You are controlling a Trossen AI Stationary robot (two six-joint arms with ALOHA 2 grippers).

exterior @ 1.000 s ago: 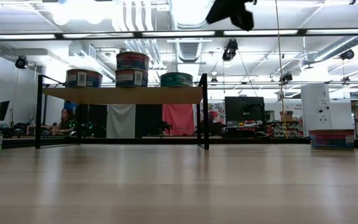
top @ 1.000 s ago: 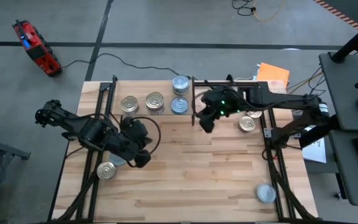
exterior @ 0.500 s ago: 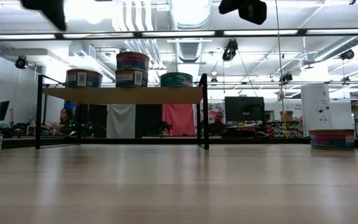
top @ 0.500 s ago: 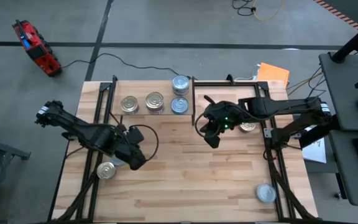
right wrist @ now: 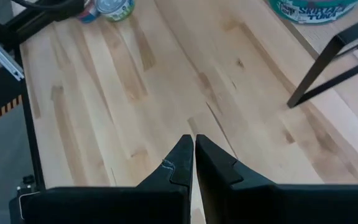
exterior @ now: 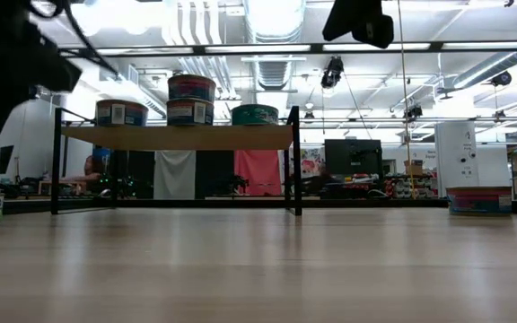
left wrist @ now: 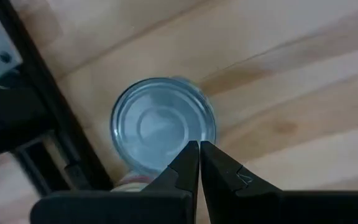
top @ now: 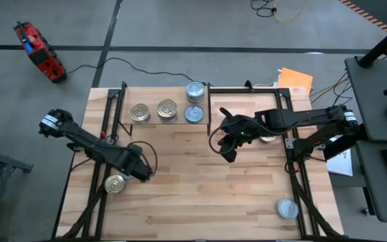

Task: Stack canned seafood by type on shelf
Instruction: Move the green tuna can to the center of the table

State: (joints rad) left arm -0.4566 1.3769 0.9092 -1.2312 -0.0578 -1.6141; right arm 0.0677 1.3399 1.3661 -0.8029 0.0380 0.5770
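The shelf (top: 154, 124) at the table's far side carries two golden-lidded tins (top: 140, 113) (top: 167, 109) and two silver-lidded tins (top: 193, 113). My left gripper (left wrist: 199, 146) is shut and points straight down, clear above a silver-blue tin (left wrist: 160, 124) that stands on the table near the left edge. A golden tin (top: 115, 183) stands right beside that. My right gripper (right wrist: 194, 140) is shut and hangs high over the table's middle (top: 227, 153), tipped downward, with nothing in it.
A golden tin (top: 269, 136) stands at the right, partly under my right arm. A silver tin (top: 287, 208) stands near the front right corner. Black frame rails (left wrist: 48, 118) run along the table's left and right sides. Bare wood lies between the two arms.
My left gripper has come down a good way toward the silver-blue tin by the left rail, rolling about its own axis and tipping until it points straight down. My right gripper has drifted from the shelf's end toward the table's near edge. Both stay shut.
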